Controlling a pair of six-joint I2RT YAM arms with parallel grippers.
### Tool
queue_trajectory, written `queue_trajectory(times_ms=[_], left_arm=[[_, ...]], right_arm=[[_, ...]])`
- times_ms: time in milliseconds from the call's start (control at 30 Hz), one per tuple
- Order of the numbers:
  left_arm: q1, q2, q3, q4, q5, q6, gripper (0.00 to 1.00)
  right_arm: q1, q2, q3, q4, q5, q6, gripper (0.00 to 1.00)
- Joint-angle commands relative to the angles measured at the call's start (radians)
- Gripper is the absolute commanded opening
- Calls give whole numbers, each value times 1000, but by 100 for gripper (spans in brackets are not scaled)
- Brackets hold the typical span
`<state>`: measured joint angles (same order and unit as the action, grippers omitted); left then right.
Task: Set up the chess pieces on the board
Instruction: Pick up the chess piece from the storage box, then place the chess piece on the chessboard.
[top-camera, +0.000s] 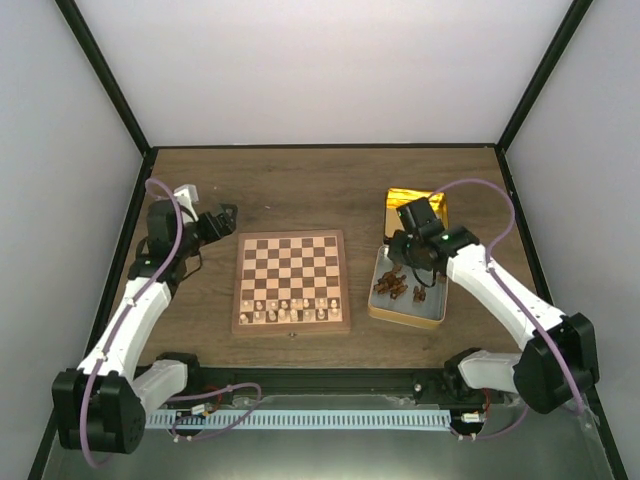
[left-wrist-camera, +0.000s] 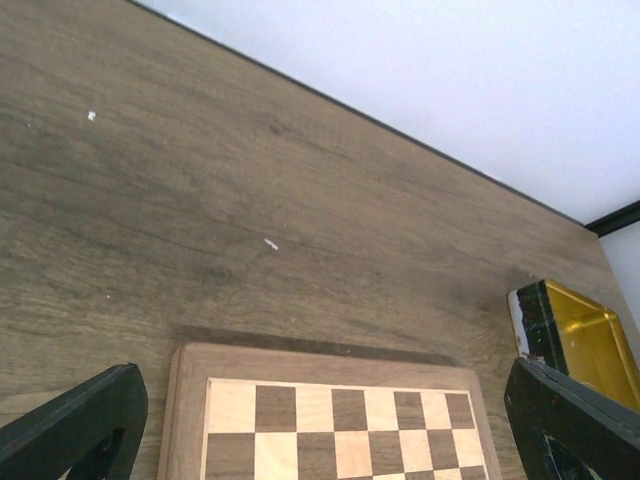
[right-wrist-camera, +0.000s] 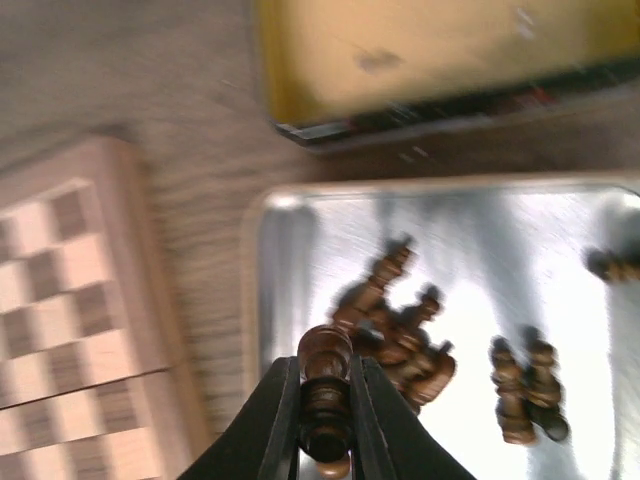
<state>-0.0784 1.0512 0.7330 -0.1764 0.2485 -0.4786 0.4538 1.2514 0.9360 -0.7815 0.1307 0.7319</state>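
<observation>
1 dark piece (right-wrist-camera: 325, 352) sat pinched upright in right gripper (right-wrist-camera: 325, 405), bottom centre of wrist view, over tray (right-wrist-camera: 275, 270); likely grasped for carry to board (top-camera: 291, 282). Other dark pieces (right-wrist-camera: 400, 345) lay heaped in tray, centre-right overhead. Idle left gripper (top-camera: 224, 220) stood spread wide, holding nothing, upper left of board, clear of work. Board's lower rows held pale pieces (top-camera: 290, 312). Wrist view blurred: piece type unclear, base hidden by fingers, lifted or not unclear.

The left arm reaches along the counter's (top-camera: 300, 180) left edge, left tool (top-camera: 222, 218) spread wide. The right arm bends inward near the right edge, right tool (right-wrist-camera: 325, 405) pinching a dark chess piece (right-wrist-camera: 325, 348).
</observation>
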Motion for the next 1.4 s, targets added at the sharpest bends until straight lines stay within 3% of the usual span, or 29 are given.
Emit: queue_trajectory(times_ms=[0,200,400,700,900,1133,1367], left_arm=[[-3,-57,-15,-7,-21,9,100],[-3,-83,-46,13,26,-14,100],[-23,-58,-111,112,241,-81,100],[-182,95,-148,265,277,-210,92],[-262,115,-239,504,242,-261,88],[-286,34,-376,821,148,-264,87],[-302,24,-499,1280,145,-110,83]], right_arm=[[10,-14,113,19,-111,-84,4],[34,9,128,85,-144,-77,3],[72,70,139,191,-220,-60,3],[163,274,249,382,-353,3,4],[191,343,284,591,-483,169,4],[250,371,368,671,-505,238,4],[281,329,388,728,-540,317,4]])
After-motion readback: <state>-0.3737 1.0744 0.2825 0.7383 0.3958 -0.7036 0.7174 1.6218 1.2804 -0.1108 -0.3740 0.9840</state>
